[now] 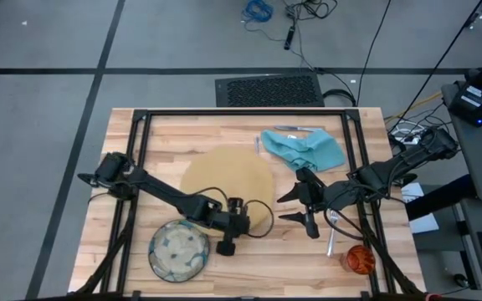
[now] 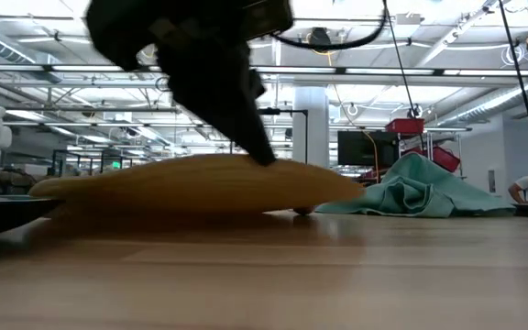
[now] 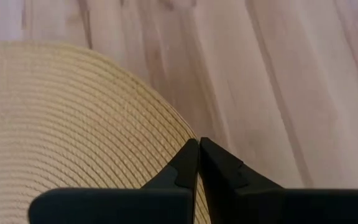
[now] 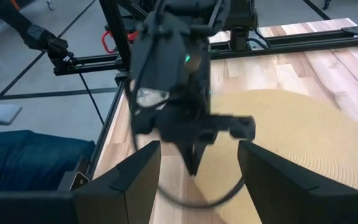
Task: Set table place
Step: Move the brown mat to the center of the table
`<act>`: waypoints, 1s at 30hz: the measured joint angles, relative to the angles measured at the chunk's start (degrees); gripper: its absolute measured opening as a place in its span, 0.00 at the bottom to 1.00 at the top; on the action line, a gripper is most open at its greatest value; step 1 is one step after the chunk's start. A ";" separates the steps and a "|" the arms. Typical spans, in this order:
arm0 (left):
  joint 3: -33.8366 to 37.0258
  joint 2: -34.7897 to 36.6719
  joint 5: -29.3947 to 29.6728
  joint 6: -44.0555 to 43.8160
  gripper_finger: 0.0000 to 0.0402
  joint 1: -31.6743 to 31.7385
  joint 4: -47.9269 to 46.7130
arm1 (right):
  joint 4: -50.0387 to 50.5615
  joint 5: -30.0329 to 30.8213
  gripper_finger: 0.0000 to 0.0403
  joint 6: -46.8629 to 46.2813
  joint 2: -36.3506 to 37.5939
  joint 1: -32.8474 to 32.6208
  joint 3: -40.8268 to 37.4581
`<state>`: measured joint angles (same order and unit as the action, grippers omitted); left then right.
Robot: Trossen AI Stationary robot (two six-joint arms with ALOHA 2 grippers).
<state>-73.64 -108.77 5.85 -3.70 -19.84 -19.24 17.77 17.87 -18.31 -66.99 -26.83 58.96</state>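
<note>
- At the near edge of the tabletop (image 1: 249,276), the green-patterned plate (image 1: 178,250) is lying left of centre, flat on bare wood, just beside the placemat's near rim.
- To the near right, the orange cup (image 1: 359,259) is standing close to the corner; a silver utensil (image 1: 329,238) is lying just beside it, toward the middle. It is a fork.
- Left gripper (image 1: 243,219) is sitting at the near right rim of the round tan placemat (image 1: 224,180). Its fingers (image 3: 191,165) are pressed together, closed on the mat's edge.
- In the low view, the placemat (image 2: 200,183) is bowing up off the wood under the dark left gripper (image 2: 255,137), its edge lifted.
- Right gripper (image 1: 298,206) is hovering right of the placemat, fingers (image 4: 135,174) partly open, holding nothing, facing the left gripper (image 4: 191,155) across the mat's edge.
- Placemat itself is occupying the middle of the tabletop, nothing resting on it.
- Farther back, right of centre, the teal napkin (image 1: 304,149) is lying crumpled, just beyond the mat's far right rim; in the low view the napkin (image 2: 420,188) is heaping up behind the mat.
- At the far edge, another silver utensil (image 1: 295,129) is poking out from behind the napkin, touching it.
- Beyond the tabletop, a vent grille (image 1: 269,90) is sitting on the grey floor.
</note>
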 joint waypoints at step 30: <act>-25.73 -15.26 -23.86 7.26 0.00 -3.66 -6.50 | 0.14 0.00 0.52 -0.25 0.01 0.37 0.00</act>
<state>-99.37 -124.03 -18.01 3.56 -23.49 -25.74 17.91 17.87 -18.55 -66.98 -26.46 58.96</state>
